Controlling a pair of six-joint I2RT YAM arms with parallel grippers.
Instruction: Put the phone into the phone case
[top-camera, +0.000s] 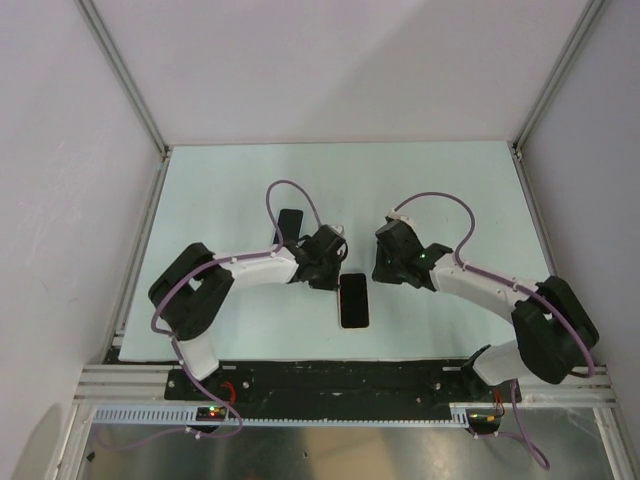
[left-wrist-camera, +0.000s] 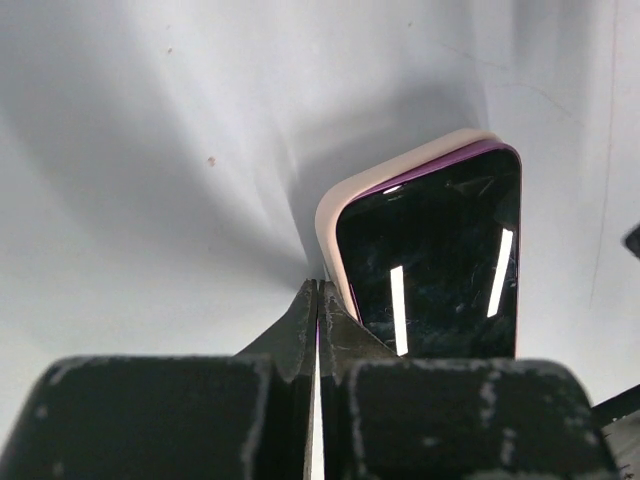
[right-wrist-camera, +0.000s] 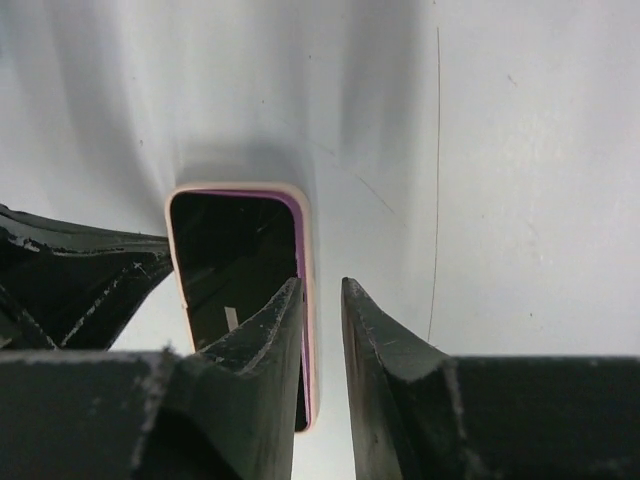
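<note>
1. The slim glossy black phone (top-camera: 354, 300), with rounded corners and a thin pale case, lies flat and screen up on the pale tabletop (top-camera: 450, 200). It sits between the two arms, its long axis running from near to far in the overhead view.
2. A flat matte all-black object lies well apart from the phone, farther back and to the left. It is partly hidden behind the left arm's wrist; the phone is already in its pale case, but not fully seated.
3. The left pincer (top-camera: 335, 272) is at the phone's far left corner, with its two fingers pressed together and nothing between them. The left arm is also the one nearer the all-black object.
4. The right pincer (top-camera: 383, 268) is just off the phone's far right corner. Its fingers stand a narrow gap apart and hold nothing.
5. My reading is that the coming move turns on the phone's long edges. Each pincer sits beside one of them, so a grasp would have to cross the short width.
6. The left wrist view shows what the overhead cannot: the left pincer (left-wrist-camera: 317, 290) sits just beside the case's (left-wrist-camera: 440, 260) left rim, not on the glass, and a thin purple line runs inside that rim.
7. The right wrist view shows the right pincer (right-wrist-camera: 320, 285) straddling the phone's (right-wrist-camera: 235, 250) right long edge, one finger over the screen and the other over bare tabletop. I cannot tell whether they touch. Both wrist views show the case.
</note>
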